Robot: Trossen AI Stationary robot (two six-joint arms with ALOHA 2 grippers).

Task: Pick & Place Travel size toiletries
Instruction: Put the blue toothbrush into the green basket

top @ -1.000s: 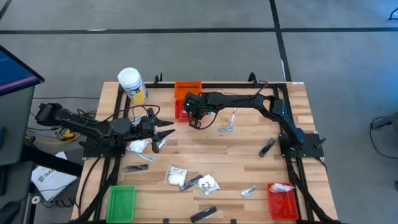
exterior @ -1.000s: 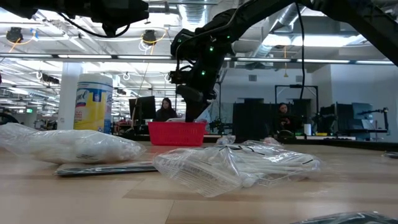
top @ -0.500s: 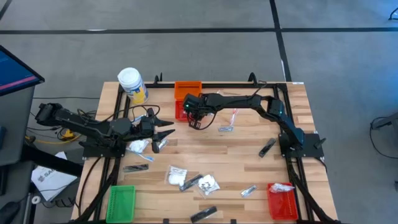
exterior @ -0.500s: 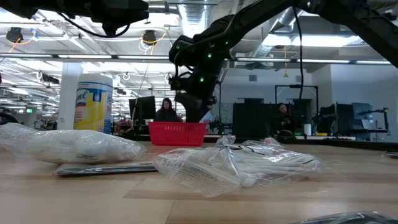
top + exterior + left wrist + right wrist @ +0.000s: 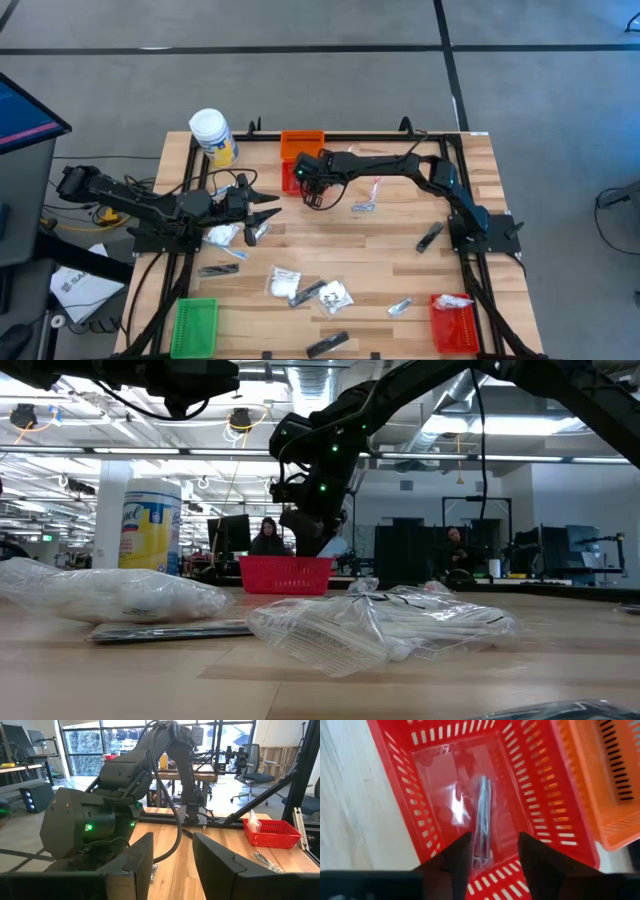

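Right claw (image 5: 487,851) hangs over the red basket (image 5: 395,785) at the worktop's back edge, fingers parted, with a clear packet (image 5: 470,805) lying inside, not gripped. Left claw (image 5: 268,215) waits half open by a white packet (image 5: 222,235).

A big white jar with a yellow label (image 5: 212,135) stands at the upper left corner of the wooden table (image 5: 380,245). An orange basket (image 5: 303,143) sits at the top edge near the middle, a red basket (image 5: 290,176) touching its lower left side. A green basket (image 5: 195,326) occupies the lower left, another red basket (image 5: 455,322) the lower right.
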